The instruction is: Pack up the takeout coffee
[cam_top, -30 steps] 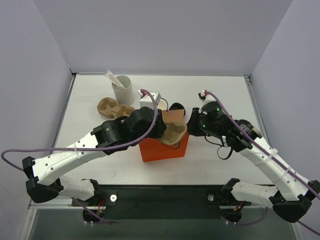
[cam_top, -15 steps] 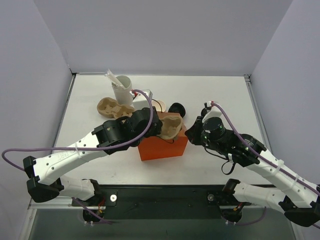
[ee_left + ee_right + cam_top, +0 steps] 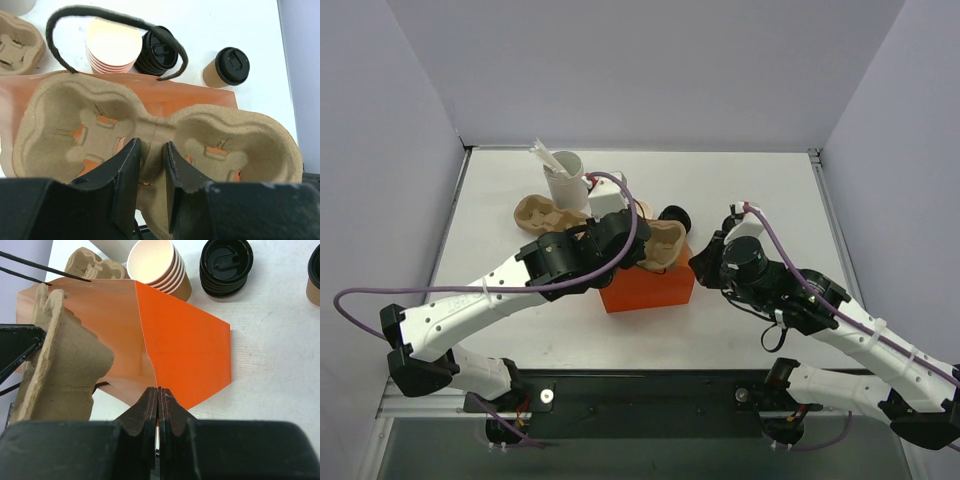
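The left pincer [image 3: 150, 155] grasps the cup carrier [image 3: 225, 130] by its middle ridge, over the orange bag [image 3: 185, 350]. The right pincer [image 3: 157, 396] is clenched on the bag's rim. The takeout coffee [image 3: 229, 66] stands on the desk [image 3: 225, 20], upper right.

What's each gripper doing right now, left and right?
Left gripper: closed on the middle ridge of the cardboard cup carrier.
Right gripper: shut, pinching the near edge of the orange bag.
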{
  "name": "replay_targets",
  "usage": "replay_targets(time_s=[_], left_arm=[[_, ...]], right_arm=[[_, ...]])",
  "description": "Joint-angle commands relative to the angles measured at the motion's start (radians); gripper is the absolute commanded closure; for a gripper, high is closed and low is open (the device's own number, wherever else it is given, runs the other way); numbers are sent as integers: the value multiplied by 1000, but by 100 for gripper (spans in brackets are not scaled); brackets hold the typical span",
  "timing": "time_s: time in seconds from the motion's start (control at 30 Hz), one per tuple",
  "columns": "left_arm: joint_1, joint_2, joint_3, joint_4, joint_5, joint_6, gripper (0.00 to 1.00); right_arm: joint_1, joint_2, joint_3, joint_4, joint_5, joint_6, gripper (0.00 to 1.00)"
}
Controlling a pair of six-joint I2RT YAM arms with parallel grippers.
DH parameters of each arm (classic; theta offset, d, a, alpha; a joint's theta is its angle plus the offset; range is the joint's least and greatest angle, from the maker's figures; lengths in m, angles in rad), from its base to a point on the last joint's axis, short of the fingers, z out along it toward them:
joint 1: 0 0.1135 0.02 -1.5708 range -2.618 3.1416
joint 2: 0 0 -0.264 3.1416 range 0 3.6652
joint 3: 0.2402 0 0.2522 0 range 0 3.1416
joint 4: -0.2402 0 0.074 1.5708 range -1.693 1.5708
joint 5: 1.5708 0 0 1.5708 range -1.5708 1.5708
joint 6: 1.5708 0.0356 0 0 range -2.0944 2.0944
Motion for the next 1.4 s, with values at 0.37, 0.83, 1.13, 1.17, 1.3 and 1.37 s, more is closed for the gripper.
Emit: replay_targets(time_s=[0.37, 0.83, 1.13, 1.17, 1.3, 1.37], left_arm=[[-33, 85, 135, -109, -164, -70, 77], [-10, -71, -29, 94, -126, -93, 80], [-10, -34, -43, 57, -147, -106, 79], [-10, -28, -43, 52, -150, -106, 80], [-13, -2, -32, 3, -186, -121, 80], [-15, 18, -30, -3, -195, -119, 79]], right_arm=[[4, 16, 29, 39, 26, -9, 100], [1, 22, 22, 41, 0, -16, 100], [-1, 22, 28, 52, 0, -9, 100], [1, 22, 28, 52, 3, -7, 100], [1, 17, 29, 55, 20, -6, 100], [1, 17, 32, 55, 20, -7, 100]])
